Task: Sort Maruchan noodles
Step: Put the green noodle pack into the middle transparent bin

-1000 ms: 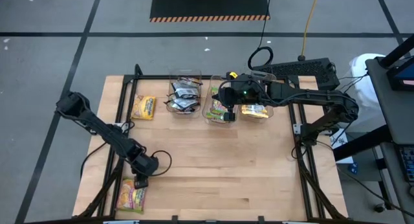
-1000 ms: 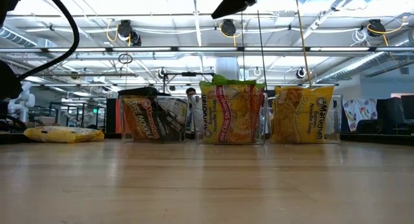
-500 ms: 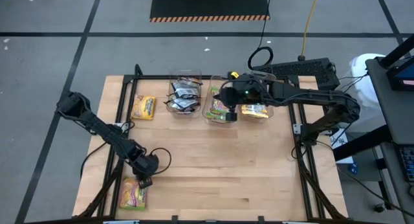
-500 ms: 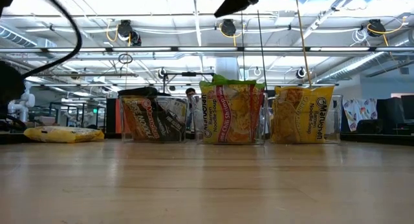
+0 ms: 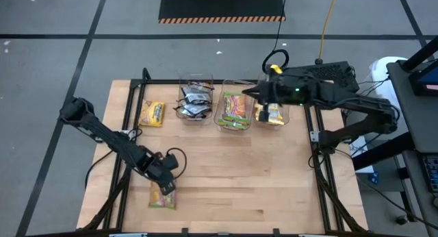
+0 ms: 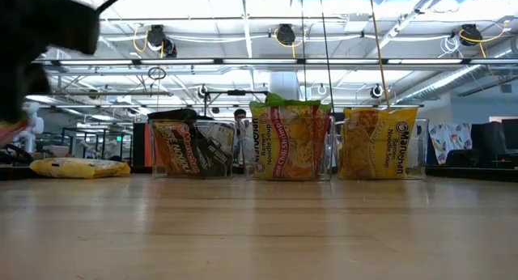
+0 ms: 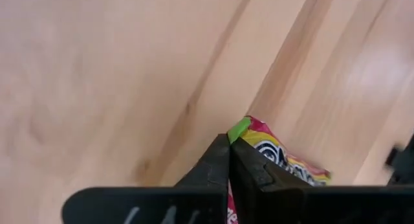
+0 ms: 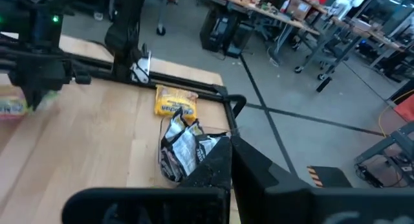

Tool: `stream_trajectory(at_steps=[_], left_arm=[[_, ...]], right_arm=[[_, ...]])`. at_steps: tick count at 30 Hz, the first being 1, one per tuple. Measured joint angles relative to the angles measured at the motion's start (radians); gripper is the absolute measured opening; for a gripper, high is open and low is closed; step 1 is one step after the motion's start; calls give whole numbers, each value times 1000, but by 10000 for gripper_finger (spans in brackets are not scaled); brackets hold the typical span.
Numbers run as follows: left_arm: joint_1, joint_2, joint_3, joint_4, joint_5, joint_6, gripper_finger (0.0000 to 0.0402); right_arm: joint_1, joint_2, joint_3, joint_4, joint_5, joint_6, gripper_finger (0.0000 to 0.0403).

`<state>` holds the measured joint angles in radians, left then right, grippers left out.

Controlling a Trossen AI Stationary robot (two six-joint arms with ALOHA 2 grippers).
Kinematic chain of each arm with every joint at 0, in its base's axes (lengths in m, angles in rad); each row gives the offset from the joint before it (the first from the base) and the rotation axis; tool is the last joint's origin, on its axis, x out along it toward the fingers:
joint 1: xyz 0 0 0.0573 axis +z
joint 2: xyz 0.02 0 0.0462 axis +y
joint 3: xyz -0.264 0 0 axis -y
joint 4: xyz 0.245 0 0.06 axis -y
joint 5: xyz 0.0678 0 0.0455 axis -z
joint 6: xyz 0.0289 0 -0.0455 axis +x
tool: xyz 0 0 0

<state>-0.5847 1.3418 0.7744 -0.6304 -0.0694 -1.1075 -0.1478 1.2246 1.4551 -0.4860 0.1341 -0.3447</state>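
step tip: lift clear of the wood first, then carry it up to the matching middle bin (image 5: 231, 111), no dragging | left gripper (image 5: 165, 185): jaws pinched tight on the lime-green packet (image 5: 163, 197), lower left of frame, hanging just below the fingertips | right gripper (image 5: 262, 94): shut, empty, upper right

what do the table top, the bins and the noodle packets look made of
Table top: pale wood planks, smooth, with visible grain and seams.
Bins: clear hard plastic, probably; the packets show through the walls.
Noodle packets: thin glossy printed plastic film, crinkled, judging by the black ones.
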Motion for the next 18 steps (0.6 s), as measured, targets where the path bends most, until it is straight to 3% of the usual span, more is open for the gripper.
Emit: stream_trajectory(at_steps=[8,18], left_arm=[[62,0,156,-30,-169,181,1],[158,0,282,-29,-293,431,0]], right_arm=[[0,-78,0,-40,0,22,0],[0,-110,0,-89,0,22,0]])
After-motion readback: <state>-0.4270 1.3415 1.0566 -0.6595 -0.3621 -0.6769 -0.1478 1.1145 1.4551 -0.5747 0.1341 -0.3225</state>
